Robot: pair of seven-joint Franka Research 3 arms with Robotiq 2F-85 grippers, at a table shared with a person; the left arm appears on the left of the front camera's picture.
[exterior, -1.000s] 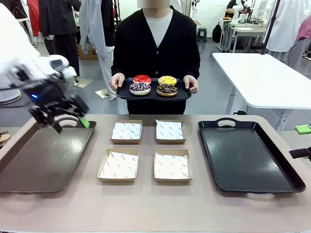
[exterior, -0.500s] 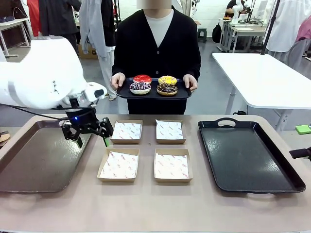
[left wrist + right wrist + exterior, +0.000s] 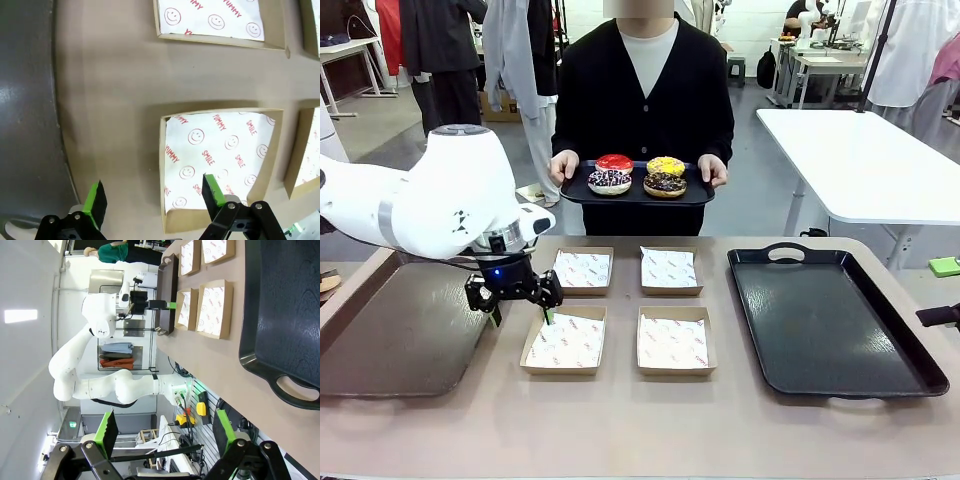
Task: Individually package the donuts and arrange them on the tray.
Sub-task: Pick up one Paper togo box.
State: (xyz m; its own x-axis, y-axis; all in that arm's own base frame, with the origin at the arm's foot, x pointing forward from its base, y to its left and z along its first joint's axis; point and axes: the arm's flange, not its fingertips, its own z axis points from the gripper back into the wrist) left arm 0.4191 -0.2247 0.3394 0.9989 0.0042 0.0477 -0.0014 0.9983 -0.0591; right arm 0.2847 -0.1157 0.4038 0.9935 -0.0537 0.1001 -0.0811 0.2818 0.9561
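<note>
Over the table [image 3: 620, 420] the left arm [image 3: 430, 200] bends low, the left hand [image 3: 520, 310] released, straddling a box [image 3: 565, 340] edge. Its wrist view shows smiley-printed paper [image 3: 215, 150] inside. The right hand [image 3: 165, 425] is released too. The donuts [image 3: 638, 175] sit on the person's tray [image 3: 575, 190].

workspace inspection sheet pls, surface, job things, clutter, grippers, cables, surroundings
surface: table with a brown tray on the left, a black tray on the right, four paper-lined cardboard boxes between them, no donuts in them
job's things: red-glazed donut, yellow-glazed donut, sprinkled donut and chocolate donut on a small black tray in the person's hands
clutter: nothing seen
grippers: left gripper open, low over the near-left box's left edge; right gripper open, out to the right of the black tray
cables: black leads by the left arm's base, off the table
surroundings: white table behind on the right
</note>
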